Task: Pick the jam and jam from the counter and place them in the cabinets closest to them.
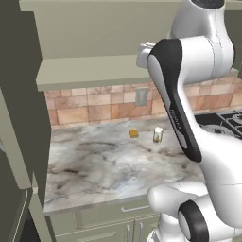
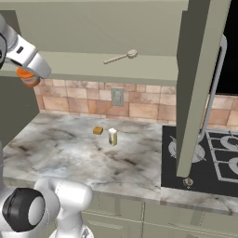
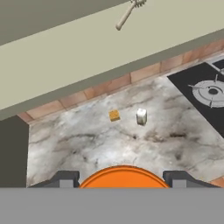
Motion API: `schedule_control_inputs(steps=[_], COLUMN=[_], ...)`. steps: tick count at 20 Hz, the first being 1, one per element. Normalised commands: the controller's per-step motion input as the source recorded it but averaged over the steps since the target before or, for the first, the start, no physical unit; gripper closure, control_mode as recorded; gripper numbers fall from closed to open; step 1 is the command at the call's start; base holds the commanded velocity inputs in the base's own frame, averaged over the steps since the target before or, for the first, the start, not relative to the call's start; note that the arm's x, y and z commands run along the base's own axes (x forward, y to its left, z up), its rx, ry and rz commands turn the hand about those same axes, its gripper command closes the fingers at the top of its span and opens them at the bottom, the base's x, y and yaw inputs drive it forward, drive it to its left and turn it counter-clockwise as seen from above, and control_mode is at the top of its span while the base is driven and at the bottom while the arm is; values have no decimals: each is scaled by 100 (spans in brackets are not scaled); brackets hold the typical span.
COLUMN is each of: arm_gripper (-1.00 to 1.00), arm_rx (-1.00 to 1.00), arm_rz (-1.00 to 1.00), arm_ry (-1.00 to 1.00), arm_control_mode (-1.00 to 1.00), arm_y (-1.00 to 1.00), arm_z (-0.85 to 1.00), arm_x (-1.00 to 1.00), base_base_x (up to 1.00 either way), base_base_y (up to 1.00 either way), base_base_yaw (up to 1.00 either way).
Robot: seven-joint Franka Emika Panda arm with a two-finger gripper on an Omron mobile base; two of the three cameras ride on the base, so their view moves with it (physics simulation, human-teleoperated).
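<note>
My gripper (image 2: 28, 74) is shut on a jam jar with an orange lid (image 2: 30, 81), held high at the upper left of the right base view, level with the open upper cabinet's bottom shelf (image 2: 107, 69). In the hand view the orange lid (image 3: 122, 177) sits between my two dark fingertips (image 3: 65, 179). A small pale jar (image 2: 112, 136) stands upright on the marble counter (image 2: 69, 148) near the tiled wall. Beside it lies a small orange block (image 2: 97, 130). The hand view shows the same pale jar (image 3: 141, 116) and orange block (image 3: 114, 115) below me.
A wooden spoon (image 2: 121, 56) lies on the cabinet shelf. An open cabinet door (image 2: 200, 83) hangs over the black stove (image 2: 218, 158) on the right. Another open door (image 1: 19, 123) stands at the left. An outlet (image 2: 117, 97) is on the wall.
</note>
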Motion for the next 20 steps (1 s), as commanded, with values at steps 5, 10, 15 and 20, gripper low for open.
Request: schedule_control_inputs(steps=[5, 10, 15, 20], arm_gripper=[100, 100, 100, 100], arm_rx=[0, 0, 0, 0], arm_rz=[0, 0, 0, 0], arm_ry=[-5, -12, -7, -3], arm_control_mode=[-100, -100, -100, -100], arm_y=[0, 0, 0, 0], arm_z=[0, 0, 0, 0], arm_x=[0, 2, 7, 12], base_base_x=[0, 0, 0, 0], base_base_y=[0, 0, 0, 0], base_base_yaw=[0, 0, 0, 0])
